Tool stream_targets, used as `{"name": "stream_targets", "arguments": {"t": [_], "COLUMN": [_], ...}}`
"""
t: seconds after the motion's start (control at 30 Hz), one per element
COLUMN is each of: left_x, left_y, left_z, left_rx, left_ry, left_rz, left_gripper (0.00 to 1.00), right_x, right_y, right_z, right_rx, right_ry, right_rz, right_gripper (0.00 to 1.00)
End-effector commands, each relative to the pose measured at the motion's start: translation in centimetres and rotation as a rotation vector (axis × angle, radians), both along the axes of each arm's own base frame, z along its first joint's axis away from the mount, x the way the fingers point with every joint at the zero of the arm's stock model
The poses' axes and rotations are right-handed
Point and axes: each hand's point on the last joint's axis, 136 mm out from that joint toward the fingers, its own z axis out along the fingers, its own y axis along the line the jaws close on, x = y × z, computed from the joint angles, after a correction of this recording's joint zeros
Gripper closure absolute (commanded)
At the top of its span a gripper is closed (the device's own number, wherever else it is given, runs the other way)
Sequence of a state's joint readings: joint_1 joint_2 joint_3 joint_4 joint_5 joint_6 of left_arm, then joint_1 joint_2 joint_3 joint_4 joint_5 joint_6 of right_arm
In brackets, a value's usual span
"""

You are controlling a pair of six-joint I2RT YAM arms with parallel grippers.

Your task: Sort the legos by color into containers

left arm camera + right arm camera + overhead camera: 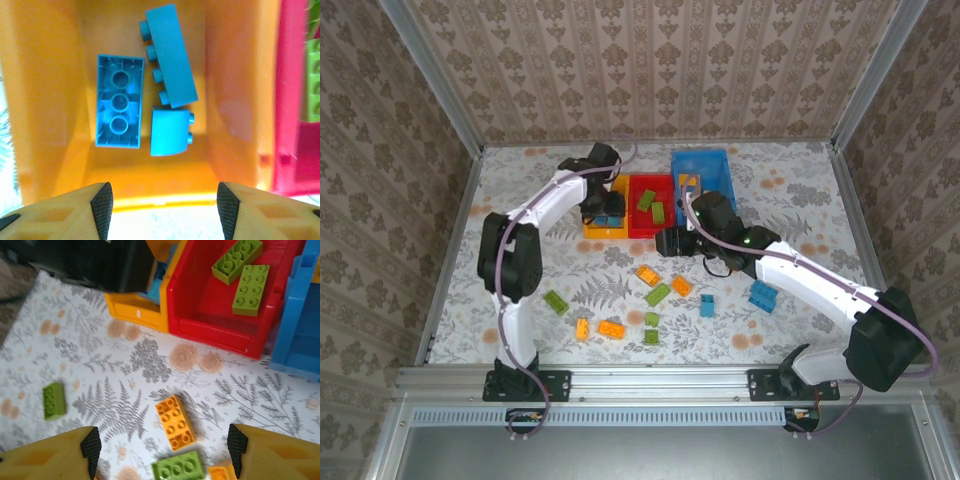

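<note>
**Legos.** Loose legos (pixel 658 294) lie scattered on the counter (pixel 800 190), under and around the right end effector (pixel 164 450). An orange brick (pixel 175 422) sits just ahead of it, between the finger lines. A green brick (pixel 177 467) lies just beside the orange one, nearer the fingers. A second green brick (pixel 54 400) lies well apart to its left.

**Right end effector.** Fingers are spread wide, with nothing between them.

**Obstructions and room.** Bare counter separates the scatter from the bins ahead. The left arm (pixel 95 262) overhangs the yellow bin (pixel 135 310). Frame rails (pixel 450 240) bound the counter on both sides.

**Containers.**
- The red bin (pixel 210 335) stands straight ahead and holds two green bricks (pixel 237 260) lying together.
- The yellow bin touches its left side.
- The blue bin (pixel 300 340) stands against its right side. The top view shows orange pieces (pixel 688 184) inside; their number cannot be told.

**Left end effector** (pixel 165 207). It hovers over the yellow bin, partly open and empty. Below it lie three blue bricks: one with its hollow underside up (pixel 119 102), a long one on its side (pixel 172 60) and a short one (pixel 170 132). The bin walls stand close outside both fingers.
</note>
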State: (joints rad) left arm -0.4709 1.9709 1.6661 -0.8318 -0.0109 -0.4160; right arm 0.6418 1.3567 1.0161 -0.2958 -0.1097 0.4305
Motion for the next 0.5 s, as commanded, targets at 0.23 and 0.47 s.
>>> {"name": "stream_targets", "arguments": {"t": [0.23,0.47], "left_x": [-11.5,-19.6], "left_y": [1.7,4.3], "left_z": [7.2,6.7], "left_rx": [-0.177,-0.325], "left_ry": [-0.16,-0.231], "left_rz": [0.044,0.108], "left_gripper": [0.4,0.34], "right_x": [-4.5,-2.8], "right_y": [2.8,3.9], "right_z": [-8.3,-12.9], "right_rx": [-0.355,-0.49], "right_ry": [0.067,0.143], "right_rz": [0.315,0.368], "right_gripper": [0.26,0.23]}}
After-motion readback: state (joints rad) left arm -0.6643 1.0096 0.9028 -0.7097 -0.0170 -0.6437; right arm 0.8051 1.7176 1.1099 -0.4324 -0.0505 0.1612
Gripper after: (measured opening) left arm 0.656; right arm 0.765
